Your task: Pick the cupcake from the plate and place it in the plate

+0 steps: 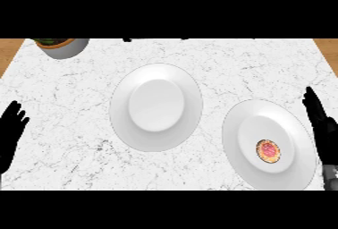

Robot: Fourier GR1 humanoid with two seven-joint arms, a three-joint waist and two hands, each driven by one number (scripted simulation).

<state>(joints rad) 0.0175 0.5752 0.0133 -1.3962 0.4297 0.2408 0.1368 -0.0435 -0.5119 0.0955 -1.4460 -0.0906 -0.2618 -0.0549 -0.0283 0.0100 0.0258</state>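
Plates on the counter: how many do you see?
2. The empty plate sits near the counter's middle; the other plate, toward the right edge, holds the cupcake. None appears hidden.

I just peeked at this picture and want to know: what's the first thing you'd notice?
The small round cupcake with pink-red topping stands out first, sitting alone on the white round plate at the right. A second white round plate, bare, lies in the middle of the white marble counter. The black left hand and right hand rest open at the side edges.
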